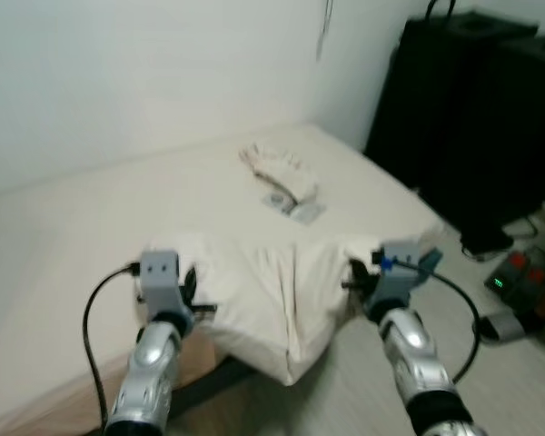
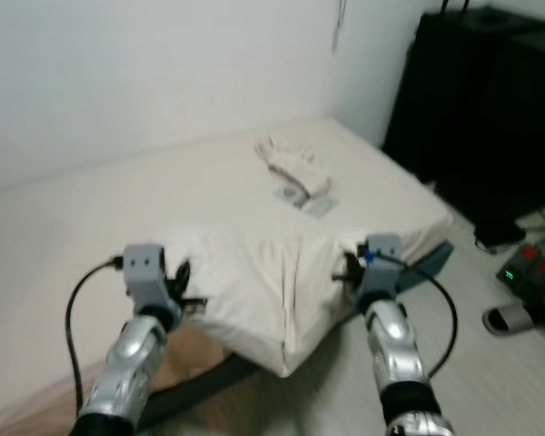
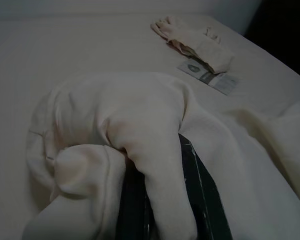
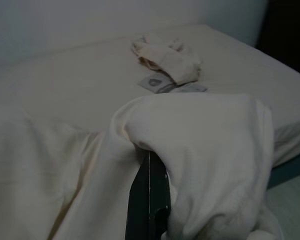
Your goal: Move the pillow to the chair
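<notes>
Both hands [image 1: 193, 289] [image 1: 352, 275] grip pillow [image 1: 272, 291], long axis spanning left-right

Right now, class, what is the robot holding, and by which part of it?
The cream pillow, held by its two ends: the left claw pinches the left end's fabric, the right claw the right end.

No words or numbers can be read anywhere. The flat packets [image 3: 208, 76] lying on the bed [image 1: 91, 227] carry a small round mark and printing, but it is too small and blurred to make out.
</notes>
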Motion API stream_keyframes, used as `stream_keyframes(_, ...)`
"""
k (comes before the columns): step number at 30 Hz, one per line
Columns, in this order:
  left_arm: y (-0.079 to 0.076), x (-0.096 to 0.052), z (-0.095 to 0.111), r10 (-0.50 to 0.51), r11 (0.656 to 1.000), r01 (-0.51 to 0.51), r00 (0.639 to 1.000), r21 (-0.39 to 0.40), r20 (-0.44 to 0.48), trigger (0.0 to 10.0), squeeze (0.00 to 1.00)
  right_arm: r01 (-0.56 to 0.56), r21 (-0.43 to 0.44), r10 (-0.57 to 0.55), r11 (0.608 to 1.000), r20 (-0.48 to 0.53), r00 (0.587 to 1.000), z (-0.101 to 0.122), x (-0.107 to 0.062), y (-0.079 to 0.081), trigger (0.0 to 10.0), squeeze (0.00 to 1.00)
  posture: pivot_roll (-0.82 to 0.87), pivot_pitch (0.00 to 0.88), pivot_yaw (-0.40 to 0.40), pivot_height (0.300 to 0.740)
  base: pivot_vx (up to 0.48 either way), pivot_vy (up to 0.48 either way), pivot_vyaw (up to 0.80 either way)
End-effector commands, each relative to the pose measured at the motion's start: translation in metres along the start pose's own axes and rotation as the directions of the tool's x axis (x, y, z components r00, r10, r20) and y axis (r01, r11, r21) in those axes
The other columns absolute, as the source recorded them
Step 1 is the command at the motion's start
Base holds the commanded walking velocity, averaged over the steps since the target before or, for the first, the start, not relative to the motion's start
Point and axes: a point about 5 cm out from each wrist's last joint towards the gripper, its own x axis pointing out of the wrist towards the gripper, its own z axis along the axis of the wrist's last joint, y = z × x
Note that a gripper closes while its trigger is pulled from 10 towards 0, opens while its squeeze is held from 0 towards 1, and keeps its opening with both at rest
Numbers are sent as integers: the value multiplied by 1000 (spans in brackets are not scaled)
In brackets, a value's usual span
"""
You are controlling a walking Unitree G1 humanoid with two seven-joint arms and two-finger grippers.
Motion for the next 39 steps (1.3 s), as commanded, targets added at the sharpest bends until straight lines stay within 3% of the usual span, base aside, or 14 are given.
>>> stream_keyframes(1,-4,3,6,-22,1000,22,999,3,23,10000,0,-19,-2,19,1000,43,999,8,2,3,10000,0,13,35,15,740,0,0,0)
stream_keyframes(10,-6,3,4,-26,999,26,1000,29,10,10000,0,-18,-1,18,1000,41,999,7,1,2,10000,0,11,30,18,740,0,0,0)
stream_keyframes(13,-6,3,3,-28,999,27,1000,38,12,10000,0,-35,-40,36,999,38,999,7,1,4,10000,0,9,25,18,740,0,0,0)
stream_keyframes(39,-4,6,11,3,1000,-4,999,25,42,10000,0,-65,-68,70,996,88,994,23,9,11,10000,0,11,34,7,740,0,0,800)
